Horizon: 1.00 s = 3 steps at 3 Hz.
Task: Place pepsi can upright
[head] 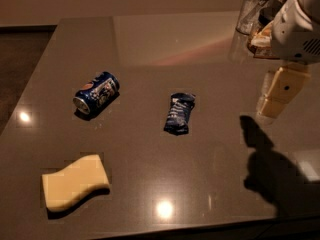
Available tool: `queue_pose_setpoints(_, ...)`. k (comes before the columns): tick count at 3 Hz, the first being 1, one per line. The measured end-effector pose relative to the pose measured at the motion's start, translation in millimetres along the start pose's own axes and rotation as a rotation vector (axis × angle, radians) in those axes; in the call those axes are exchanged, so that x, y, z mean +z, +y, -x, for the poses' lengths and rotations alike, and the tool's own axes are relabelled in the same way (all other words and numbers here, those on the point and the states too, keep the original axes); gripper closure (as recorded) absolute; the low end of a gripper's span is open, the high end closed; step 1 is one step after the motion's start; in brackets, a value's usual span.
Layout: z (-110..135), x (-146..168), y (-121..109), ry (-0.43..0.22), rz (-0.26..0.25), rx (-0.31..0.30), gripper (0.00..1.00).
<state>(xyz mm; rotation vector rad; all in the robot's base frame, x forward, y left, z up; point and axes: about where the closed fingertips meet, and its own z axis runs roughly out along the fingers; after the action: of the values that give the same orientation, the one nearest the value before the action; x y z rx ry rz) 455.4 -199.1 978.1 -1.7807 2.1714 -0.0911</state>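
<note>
The pepsi can (97,92), dark blue with red-and-white markings and a silver end, lies on its side at the left of the grey table (150,39). Its silver end faces the front left. My gripper (278,93) hangs from the white arm (300,29) above the table's right side, far to the right of the can. It holds nothing that I can see. Its shadow falls on the table at the front right.
A flat crumpled dark blue snack wrapper (179,113) lies mid-table. A yellow sponge (74,183) lies at the front left. A clear glass (255,11) stands at the back right, next to the arm. The table's front edge runs along the bottom.
</note>
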Motion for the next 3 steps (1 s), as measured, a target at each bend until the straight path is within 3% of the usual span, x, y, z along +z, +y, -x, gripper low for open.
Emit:
queue_pose_setpoints(1,36.6,14.2,-23.6,-0.035,-0.007,-0.09,0.0)
queue_pose_setpoints(2,100.2,37.7,-51.0,-0.076,-0.005,-0.258,0.0)
queue_pose_setpoints(3,143.5,54.2,-63.2,-0.109,0.005,-0.373,0.0)
